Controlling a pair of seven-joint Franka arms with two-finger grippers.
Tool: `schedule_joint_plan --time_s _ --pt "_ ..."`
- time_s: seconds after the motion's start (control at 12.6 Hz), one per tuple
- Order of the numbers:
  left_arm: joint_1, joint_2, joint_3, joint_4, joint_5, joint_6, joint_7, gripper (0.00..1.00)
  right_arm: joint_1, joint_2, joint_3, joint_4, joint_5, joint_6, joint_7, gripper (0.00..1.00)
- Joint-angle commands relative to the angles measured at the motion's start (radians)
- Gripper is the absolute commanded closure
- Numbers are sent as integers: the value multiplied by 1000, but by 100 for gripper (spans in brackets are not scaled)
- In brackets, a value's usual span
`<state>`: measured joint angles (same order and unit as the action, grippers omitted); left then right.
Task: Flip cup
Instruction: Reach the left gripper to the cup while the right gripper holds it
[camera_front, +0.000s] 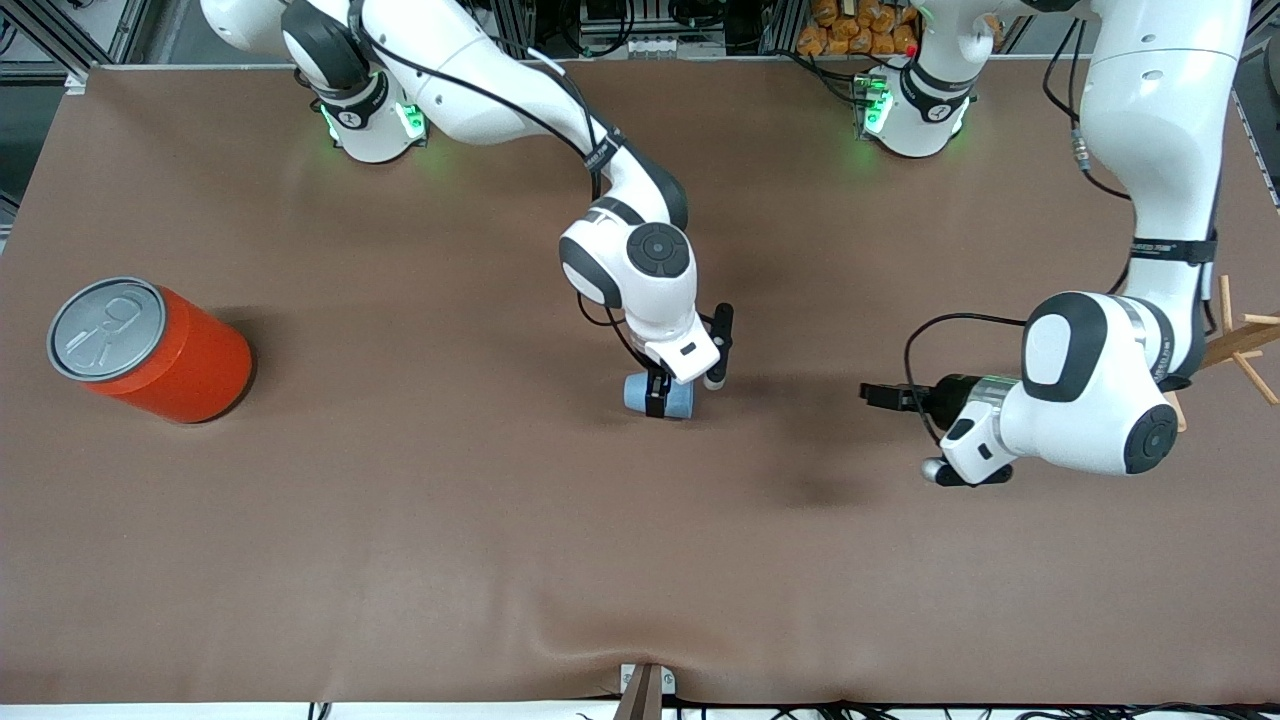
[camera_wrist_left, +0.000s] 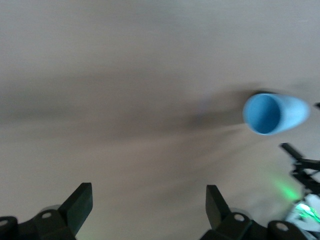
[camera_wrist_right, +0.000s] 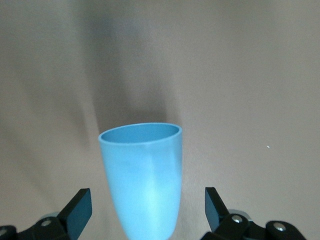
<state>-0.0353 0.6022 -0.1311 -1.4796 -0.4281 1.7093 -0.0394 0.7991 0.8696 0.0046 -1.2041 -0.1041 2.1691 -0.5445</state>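
Note:
The small light-blue cup (camera_front: 648, 394) lies on its side on the brown table, near the middle. My right gripper (camera_front: 686, 390) hangs right over it, open, with one black finger on each side of the cup and a gap to both. In the right wrist view the cup (camera_wrist_right: 142, 170) sits between the spread fingers of the right gripper (camera_wrist_right: 146, 200), its mouth pointing away. My left gripper (camera_front: 905, 432) waits open and holds nothing, high over the table toward the left arm's end. The left wrist view shows the cup (camera_wrist_left: 275, 114) well off from the left gripper (camera_wrist_left: 147, 195), mouth turned toward it.
A large orange can (camera_front: 150, 350) with a grey pull-tab lid stands toward the right arm's end of the table. A wooden rack (camera_front: 1240, 345) sticks in at the left arm's end. A small clamp (camera_front: 645, 685) sits at the table edge nearest the front camera.

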Motion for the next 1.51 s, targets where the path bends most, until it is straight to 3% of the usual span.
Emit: schedule_joint_plan --time_s 0.0,0.24,0.72,1.03,1.43 --pt "-1 8 2 4 -163 45 12 0 -23 -73 12 0 1 -109 11 0" --pt "-59 30 2 -18 -288 105 15 0 -57 -147 -6 44 84 -181 18 0" --pt "-304 48 1 -148 -326 380 13 0 -437 -303 3 48 190 -265 15 0" --pt "-321 74 1 -180 -507 401 110 0 -670 -368 18 48 265 -416 11 0" --pt "-304 76 4 -200 -636 427 197 0 -805 -477 3 48 293 -685 70 0"
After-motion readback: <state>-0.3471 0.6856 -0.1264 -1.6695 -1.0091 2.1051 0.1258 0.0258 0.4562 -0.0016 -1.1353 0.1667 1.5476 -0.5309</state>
